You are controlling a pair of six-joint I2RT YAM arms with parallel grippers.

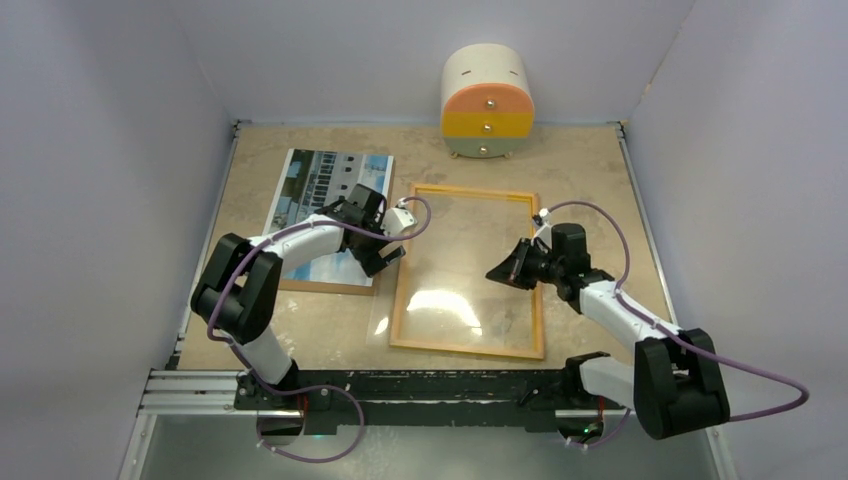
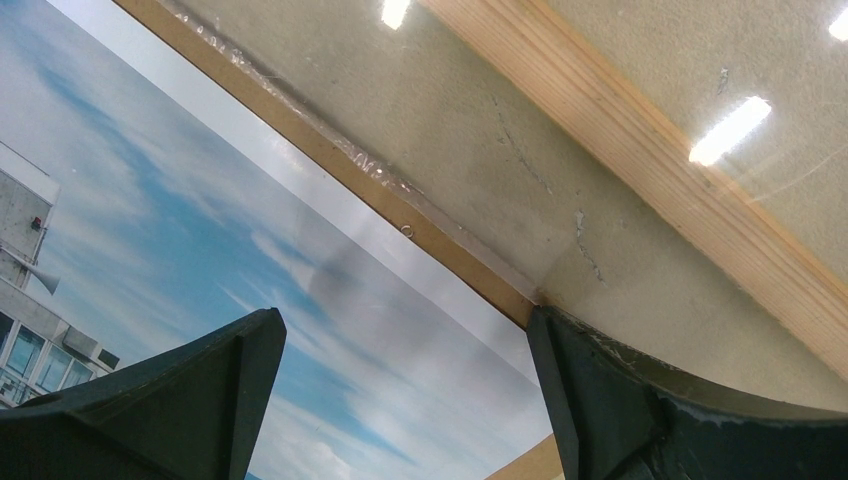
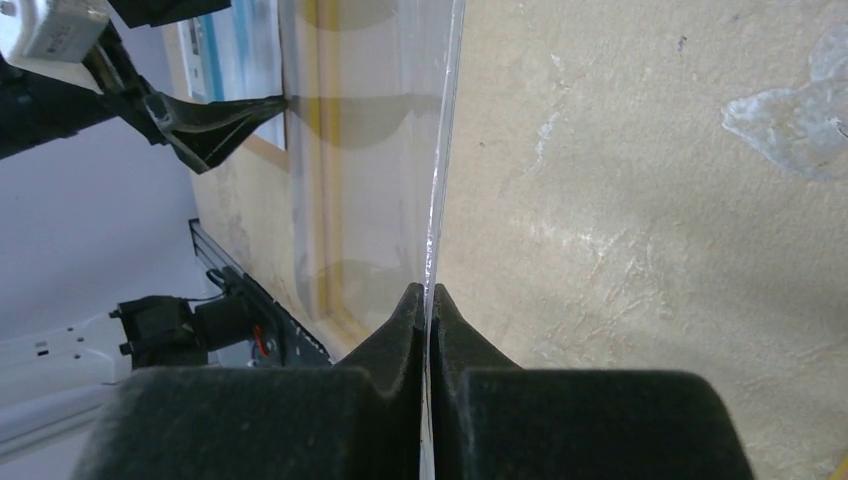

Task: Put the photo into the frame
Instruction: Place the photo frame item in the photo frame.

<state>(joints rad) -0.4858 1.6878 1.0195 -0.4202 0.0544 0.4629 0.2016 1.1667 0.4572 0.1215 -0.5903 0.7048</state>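
Note:
The photo (image 1: 325,190), a white building under blue sky, lies face up on a brown backing board (image 1: 320,285) at the left. The frame (image 1: 475,192) lies flat mid-table, its light wood side showing. My right gripper (image 1: 503,268) is shut on the edge of the clear pane (image 1: 440,295) and holds it tilted over the frame; the right wrist view shows the pane (image 3: 445,150) edge-on between the shut fingers (image 3: 405,320). My left gripper (image 1: 385,252) is open and empty over the photo's right edge. The left wrist view shows the sky print (image 2: 250,250), board edge (image 2: 330,160) and frame rail (image 2: 640,170).
A small round-topped drawer unit (image 1: 487,100) with orange, yellow and green drawers stands at the back wall. The pane's lower left corner (image 1: 378,322) reaches past the frame's left rail. Grey walls enclose the table on three sides.

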